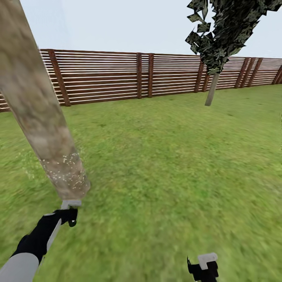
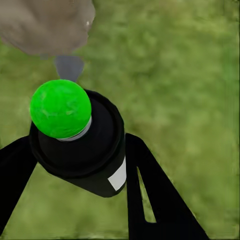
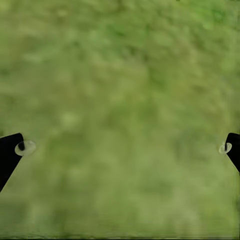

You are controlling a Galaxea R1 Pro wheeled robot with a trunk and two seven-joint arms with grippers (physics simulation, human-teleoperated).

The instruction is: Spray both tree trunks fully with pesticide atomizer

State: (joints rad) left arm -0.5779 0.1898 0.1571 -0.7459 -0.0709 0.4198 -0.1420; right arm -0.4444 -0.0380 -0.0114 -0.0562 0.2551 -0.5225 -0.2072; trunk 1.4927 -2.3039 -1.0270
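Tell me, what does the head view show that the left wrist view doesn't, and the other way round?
Head view alone: the brown slat fence, the sky, a second tree farther off, white pesticide specks on the near trunk's lower part, and the right gripper low over the lawn.

Left wrist view alone: the atomizer up close, black with a green ball top, held between the black fingers.

Both share: the near tree trunk, the grass and the left gripper.

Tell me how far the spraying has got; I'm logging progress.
Done: the atomizer is picked up, held in the left pincer. In hand: white specks dot only the lower near trunk. Left: its bare upper bark, then the far tree. The right pincer is open.
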